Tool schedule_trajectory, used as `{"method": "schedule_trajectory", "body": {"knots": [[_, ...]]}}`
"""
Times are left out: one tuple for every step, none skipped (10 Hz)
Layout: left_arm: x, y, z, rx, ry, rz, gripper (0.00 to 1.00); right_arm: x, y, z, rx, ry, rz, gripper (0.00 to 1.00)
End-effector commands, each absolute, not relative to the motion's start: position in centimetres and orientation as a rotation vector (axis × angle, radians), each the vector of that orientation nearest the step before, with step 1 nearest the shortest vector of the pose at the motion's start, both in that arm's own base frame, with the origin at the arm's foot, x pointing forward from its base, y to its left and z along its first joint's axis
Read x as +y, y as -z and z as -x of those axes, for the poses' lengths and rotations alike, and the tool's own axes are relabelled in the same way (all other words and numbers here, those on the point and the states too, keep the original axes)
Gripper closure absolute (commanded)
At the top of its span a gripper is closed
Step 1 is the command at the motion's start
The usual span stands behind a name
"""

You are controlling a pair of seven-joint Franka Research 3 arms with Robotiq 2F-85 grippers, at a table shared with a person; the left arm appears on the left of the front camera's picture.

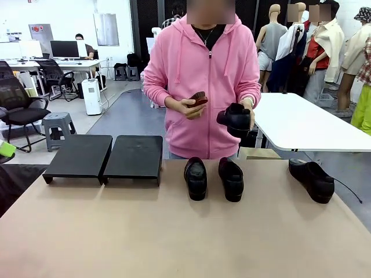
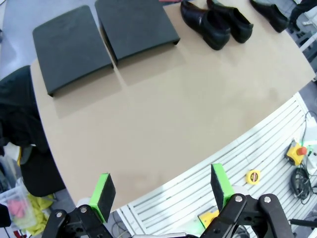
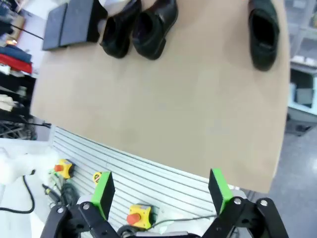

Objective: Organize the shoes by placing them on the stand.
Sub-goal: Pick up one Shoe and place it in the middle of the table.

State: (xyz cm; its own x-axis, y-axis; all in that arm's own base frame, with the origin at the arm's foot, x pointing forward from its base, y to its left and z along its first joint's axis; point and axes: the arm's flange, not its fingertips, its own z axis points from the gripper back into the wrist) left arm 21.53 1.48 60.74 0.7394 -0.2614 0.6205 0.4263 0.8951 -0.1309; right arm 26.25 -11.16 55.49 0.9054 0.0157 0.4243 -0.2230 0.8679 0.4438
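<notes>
1. I am watching the stand [image 1: 136,155] sitting at the far side of the worktop [image 1: 174,231]. Its two sloped black sections are lying side by side, and both tops are bare.
2. A pair of black loafers [image 1: 196,178] is standing just right of the stand. The two shoes are side by side with their toes pointing away from my side.
3. A third loafer [image 1: 313,180] is lying well apart from the stand, farther right than the pair, near the worktop's right edge.
4. A person in a pink hoodie [image 1: 203,63] is standing behind the worktop, beyond the stand's right end. They are holding the fourth loafer [image 1: 236,119] up off the worktop in one hand [image 1: 248,110] and a small reddish-brown object [image 1: 199,98] in the other hand [image 1: 188,108].
5. The left jaws are hanging spread wide with their green pads [image 2: 104,196] far apart. They are pinching nothing and are well short of the stand, over the worktop's near edge.
6. The right jaws are also hanging spread wide, pads [image 3: 102,193] apart and pinching nothing. They too are over the near edge, well apart from the stand.
</notes>
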Motion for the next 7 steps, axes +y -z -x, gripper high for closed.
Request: {"method": "schedule_trajectory", "body": {"knots": [[1.6,-60.8,-21.7,-0.647,0.393,0.283,0.0,-7.6,-55.3,-29.8,-0.403,-0.236,-0.488,0.0],[1.6,-60.8,-21.7,-0.647,0.393,0.283,0.0,-6.2,-55.5,-31.2,-0.401,-0.261,-0.472,0.0],[1.6,-60.8,-21.7,-0.647,0.393,0.283,0.0,-6.0,-55.9,-31.5,-0.398,-0.277,-0.457,0.0],[1.6,-60.8,-21.7,-0.647,0.393,0.283,0.0,-7.3,-56.6,-30.8,-0.408,-0.259,-0.443,0.0],[1.6,-60.8,-21.7,-0.647,0.393,0.283,0.0,-10.6,-58.2,-28.8,-0.455,-0.205,-0.458,0.0],[1.6,-60.8,-21.7,-0.647,0.393,0.283,0.0,-14.6,-59.9,-26.1,-0.468,-0.136,-0.441,0.0],[1.6,-60.8,-21.7,-0.647,0.393,0.283,0.0,-18.9,-61.2,-23.2,-0.475,-0.044,-0.418,0.0]]}}
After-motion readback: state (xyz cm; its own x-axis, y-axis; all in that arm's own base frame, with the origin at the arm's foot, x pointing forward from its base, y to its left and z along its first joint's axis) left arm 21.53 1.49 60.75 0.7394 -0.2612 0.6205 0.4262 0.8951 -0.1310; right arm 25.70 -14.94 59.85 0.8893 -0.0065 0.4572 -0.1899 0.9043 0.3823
